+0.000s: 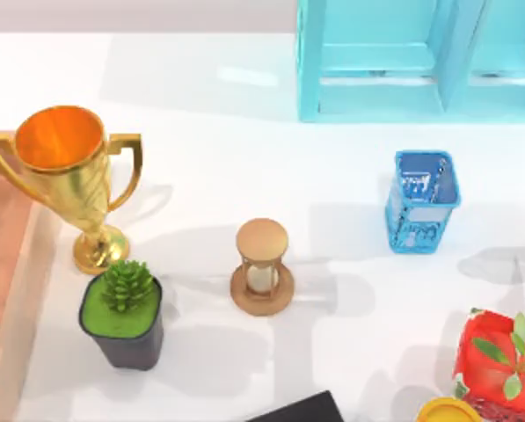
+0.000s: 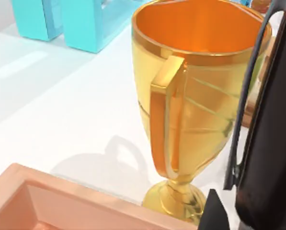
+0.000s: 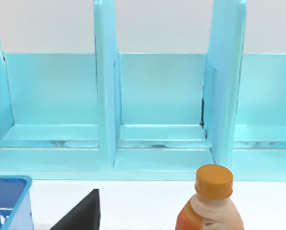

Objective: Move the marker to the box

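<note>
Two arms share this table (image 1: 244, 114), and only one matters for the coming move. Largest of what counts is the box (image 1: 25, 308), lying along the table's 9 o'clock edge in the top view, its salmon floor and pale rim running off the picture there. Just beside it, toward 3 o'clock from its rim, stands the gold trophy (image 1: 69, 176). The left wrist view looks across a corner of the box (image 2: 61, 206) straight at the trophy (image 2: 195, 96), so we judge that our left arm hangs at or over the box's near rim. Close against that camera rises a glossy black body with a thin clip-like strip, which we take for the marker (image 2: 272, 143). Its long axis stands steep, nearly upright. The left gripper (image 2: 224, 215) appears clamped on the marker, which hangs clear of the table right beside it. So the marker lies with the left arm, and the box sits just beneath and beside it. The move looks like a short carry over the rim, keeping clear of the trophy. Our right gripper (image 3: 80, 215) is parked at the 3 o'clock side, facing the teal shelf (image 3: 162, 96). We cannot tell whether it is open or closed.
</note>
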Tool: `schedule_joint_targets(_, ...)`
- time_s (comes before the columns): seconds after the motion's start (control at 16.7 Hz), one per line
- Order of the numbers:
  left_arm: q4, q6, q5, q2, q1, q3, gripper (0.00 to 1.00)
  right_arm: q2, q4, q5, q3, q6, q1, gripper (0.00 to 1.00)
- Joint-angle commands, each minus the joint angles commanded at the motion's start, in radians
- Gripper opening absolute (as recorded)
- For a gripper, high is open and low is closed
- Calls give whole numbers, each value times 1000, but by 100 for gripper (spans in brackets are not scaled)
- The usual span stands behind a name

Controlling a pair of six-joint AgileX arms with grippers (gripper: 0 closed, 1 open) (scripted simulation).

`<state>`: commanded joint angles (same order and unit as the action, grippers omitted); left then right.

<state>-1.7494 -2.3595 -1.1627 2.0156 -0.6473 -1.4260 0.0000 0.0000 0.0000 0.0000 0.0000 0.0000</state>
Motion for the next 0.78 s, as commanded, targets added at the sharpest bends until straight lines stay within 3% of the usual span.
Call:
schedule_joint_targets(0.42,0,0,0,0,0,0,98,0,0,0,0,0,0,100)
schedule_joint_targets(0.78,0,0,0,0,0,0,100,0,0,0,0,0,0,100)
